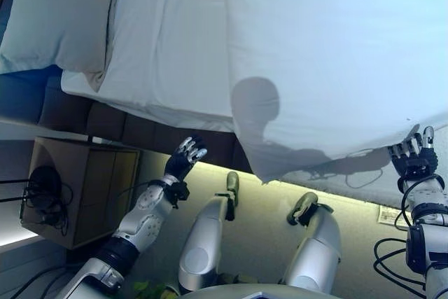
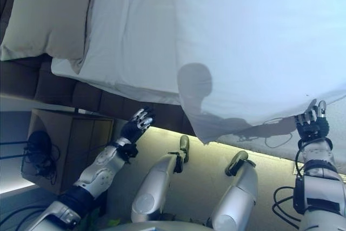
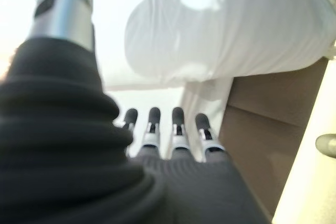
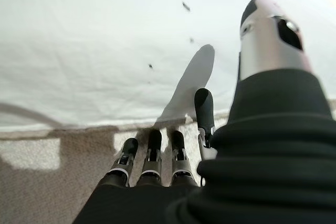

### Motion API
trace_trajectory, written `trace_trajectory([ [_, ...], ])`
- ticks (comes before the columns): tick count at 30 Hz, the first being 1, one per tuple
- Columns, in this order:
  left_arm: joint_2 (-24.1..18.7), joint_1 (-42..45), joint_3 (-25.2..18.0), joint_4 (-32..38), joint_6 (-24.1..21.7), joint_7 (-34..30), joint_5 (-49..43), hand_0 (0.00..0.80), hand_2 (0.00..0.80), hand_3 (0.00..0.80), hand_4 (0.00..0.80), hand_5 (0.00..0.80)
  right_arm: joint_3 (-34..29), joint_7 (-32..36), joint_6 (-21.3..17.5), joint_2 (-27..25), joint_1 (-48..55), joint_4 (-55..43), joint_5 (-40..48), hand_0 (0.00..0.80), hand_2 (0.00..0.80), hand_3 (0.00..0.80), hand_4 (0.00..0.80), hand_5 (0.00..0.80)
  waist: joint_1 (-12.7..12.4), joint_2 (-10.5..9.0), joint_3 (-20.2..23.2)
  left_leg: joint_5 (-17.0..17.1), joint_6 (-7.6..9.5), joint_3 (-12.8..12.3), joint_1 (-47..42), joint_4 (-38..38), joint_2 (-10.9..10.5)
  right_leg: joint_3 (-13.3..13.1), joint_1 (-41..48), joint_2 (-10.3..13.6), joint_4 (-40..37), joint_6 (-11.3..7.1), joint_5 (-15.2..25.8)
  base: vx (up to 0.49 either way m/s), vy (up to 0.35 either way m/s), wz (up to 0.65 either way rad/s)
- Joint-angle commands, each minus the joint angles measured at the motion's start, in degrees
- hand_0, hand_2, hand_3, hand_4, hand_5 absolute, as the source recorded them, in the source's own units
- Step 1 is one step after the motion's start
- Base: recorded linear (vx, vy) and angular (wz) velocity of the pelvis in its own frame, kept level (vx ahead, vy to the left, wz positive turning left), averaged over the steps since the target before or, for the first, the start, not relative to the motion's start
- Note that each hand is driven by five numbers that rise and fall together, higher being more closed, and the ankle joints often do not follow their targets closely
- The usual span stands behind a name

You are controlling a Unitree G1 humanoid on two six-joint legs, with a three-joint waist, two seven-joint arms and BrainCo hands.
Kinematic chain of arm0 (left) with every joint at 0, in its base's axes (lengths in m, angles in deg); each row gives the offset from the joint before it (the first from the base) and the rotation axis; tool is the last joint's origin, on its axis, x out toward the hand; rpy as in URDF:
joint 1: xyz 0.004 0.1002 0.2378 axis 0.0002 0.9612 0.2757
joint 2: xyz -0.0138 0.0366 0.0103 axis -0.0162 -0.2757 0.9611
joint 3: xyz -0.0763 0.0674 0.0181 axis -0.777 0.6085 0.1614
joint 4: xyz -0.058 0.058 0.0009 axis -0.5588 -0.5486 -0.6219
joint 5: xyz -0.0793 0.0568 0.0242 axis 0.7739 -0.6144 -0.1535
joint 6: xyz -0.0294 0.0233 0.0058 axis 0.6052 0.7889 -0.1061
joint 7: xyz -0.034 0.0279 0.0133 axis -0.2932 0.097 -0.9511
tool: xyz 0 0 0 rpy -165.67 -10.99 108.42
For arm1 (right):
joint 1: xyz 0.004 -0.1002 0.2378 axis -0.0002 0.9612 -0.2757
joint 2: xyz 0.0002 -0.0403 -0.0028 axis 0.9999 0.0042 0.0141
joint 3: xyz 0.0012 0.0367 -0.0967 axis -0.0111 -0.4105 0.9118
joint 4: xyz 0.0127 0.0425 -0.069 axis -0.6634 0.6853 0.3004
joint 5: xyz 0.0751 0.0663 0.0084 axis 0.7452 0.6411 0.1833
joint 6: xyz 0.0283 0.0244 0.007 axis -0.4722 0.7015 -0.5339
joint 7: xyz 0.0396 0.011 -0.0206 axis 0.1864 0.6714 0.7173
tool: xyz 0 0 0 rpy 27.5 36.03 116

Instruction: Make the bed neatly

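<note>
While both hands hang spread, right hand (image 1: pixel 416 155) just below the duvet (image 1: pixel 329 54) edge, left hand (image 1: pixel 184 157) clear, gripping that edge likely follows.

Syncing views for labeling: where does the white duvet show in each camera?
Left eye view: white duvet covers upper right, its edge overhanging the bed's side.
Right eye view: same place.
Left wrist view: bunched white mass past the left hand.
Right wrist view: fills the top, above the right hand.
Shared landmark: the duvet's hanging edge.

pillow (image 1: pixel 59 15) left on bed, duvet (image 1: pixel 336 54) right
</note>
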State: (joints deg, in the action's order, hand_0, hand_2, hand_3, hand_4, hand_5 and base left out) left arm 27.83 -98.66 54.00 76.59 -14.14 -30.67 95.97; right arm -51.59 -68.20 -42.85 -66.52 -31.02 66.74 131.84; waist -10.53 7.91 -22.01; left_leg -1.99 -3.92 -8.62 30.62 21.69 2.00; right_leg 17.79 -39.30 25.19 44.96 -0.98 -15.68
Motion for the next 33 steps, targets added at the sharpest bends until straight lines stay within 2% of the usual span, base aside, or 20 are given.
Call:
trace_trajectory([
  [1,-1.2,0.6,0.3,3.4,-3.2,-0.8,1.6,0.000,0.000,0.000,0.000,0.000,-0.6,3.3,-1.2,-5.1,-4.7,-0.1,-0.3,0.000,0.000,0.000,0.000,0.000,-1.6,0.55,0.6,-4.4,2.74,3.5,3.0,6.7,3.3,-3.3,2.4,3.6,-17.7,-9.77,18.7,0.066,0.001,0.04],
  [6,-1.4,1.1,0.8,3.5,-3.1,-1.5,1.9,0.000,0.000,0.000,0.000,0.000,-0.4,2.8,0.1,-7.0,-6.5,-0.5,-0.9,0.000,0.000,0.000,0.000,0.000,-1.6,1.16,0.9,-5.0,2.71,3.4,4.4,8.4,3.2,-4.4,0.2,4.0,-15.2,-9.62,18.0,0.031,0.025,0.06],
  [7,-1.4,1.2,0.9,3.4,-3.2,-1.4,1.9,0.000,0.000,0.000,0.000,0.000,-0.2,2.9,0.3,-7.3,-6.8,-0.3,-1.5,0.100,0.100,0.100,0.100,0.100,-1.5,1.26,1.0,-5.0,2.73,3.3,4.6,8.5,3.1,-4.5,-0.2,4.1,-14.9,-9.61,17.9,0.007,0.022,0.08],
  [8,-1.3,1.2,1.2,3.2,-3.4,-1.2,2.0,0.000,0.000,0.000,0.000,0.000,0.0,2.9,0.2,-7.4,-7.0,-0.1,-2.4,0.405,0.405,0.405,0.405,0.405,-1.5,1.32,1.0,-4.9,2.72,3.3,4.8,8.7,3.2,-4.6,-0.5,4.1,-14.7,-9.62,17.9,0.004,0.025,0.08],
  [9,-1.2,1.4,1.5,3.1,-3.8,-1.1,2.0,0.000,0.000,0.000,0.000,0.000,0.4,2.7,-0.2,-7.6,-7.4,0.1,-3.1,0.800,0.800,0.800,0.800,0.800,-1.5,1.46,0.9,-4.9,2.70,3.2,5.0,8.8,3.2,-4.7,-0.9,4.1,-14.5,-9.57,18.0,-0.002,0.024,0.06],
  [16,0.0,1.1,2.2,1.6,-6.0,-0.7,2.6,0.000,0.000,0.000,0.000,0.000,2.5,3.8,-0.8,-8.4,-11.3,0.2,-4.6,0.800,0.800,0.800,0.800,0.800,-1.0,2.54,0.3,-3.3,2.23,2.9,6.8,7.7,3.5,-6.0,-4.4,3.9,-14.1,-9.89,18.9,-0.029,0.039,0.02],
  [25,0.2,1.4,1.7,2.4,-6.6,-1.1,3.3,0.000,0.000,0.000,0.000,0.000,3.0,3.6,0.3,-7.4,-11.1,-0.8,-1.3,0.800,0.800,0.800,0.800,0.800,-0.7,2.52,0.1,-2.6,2.19,2.1,6.1,6.3,4.0,-5.8,-4.7,4.3,-14.5,-9.84,19.7,-0.027,0.018,0.00],
  [30,-0.6,2.1,0.8,3.1,-5.9,-1.5,4.4,0.000,0.000,0.000,0.000,0.000,1.7,5.7,1.0,-5.9,-7.7,-0.3,-0.6,0.800,0.800,0.800,0.800,0.800,-0.9,1.62,1.6,-3.2,2.50,1.2,2.3,5.0,4.2,-4.7,-0.7,4.6,-15.9,-9.94,19.7,0.003,0.020,0.00],
  [33,-1.2,2.6,-0.5,3.2,-4.1,-1.0,4.2,0.000,0.000,0.000,0.000,0.000,1.9,7.6,-0.1,-3.5,-4.7,-1.7,-5.8,0.800,0.800,0.800,0.800,0.800,-1.5,0.29,2.9,-3.9,2.73,1.2,-1.5,3.7,4.0,-3.7,4.1,4.6,-18.4,-9.94,19.9,0.079,-0.025,0.00],
])
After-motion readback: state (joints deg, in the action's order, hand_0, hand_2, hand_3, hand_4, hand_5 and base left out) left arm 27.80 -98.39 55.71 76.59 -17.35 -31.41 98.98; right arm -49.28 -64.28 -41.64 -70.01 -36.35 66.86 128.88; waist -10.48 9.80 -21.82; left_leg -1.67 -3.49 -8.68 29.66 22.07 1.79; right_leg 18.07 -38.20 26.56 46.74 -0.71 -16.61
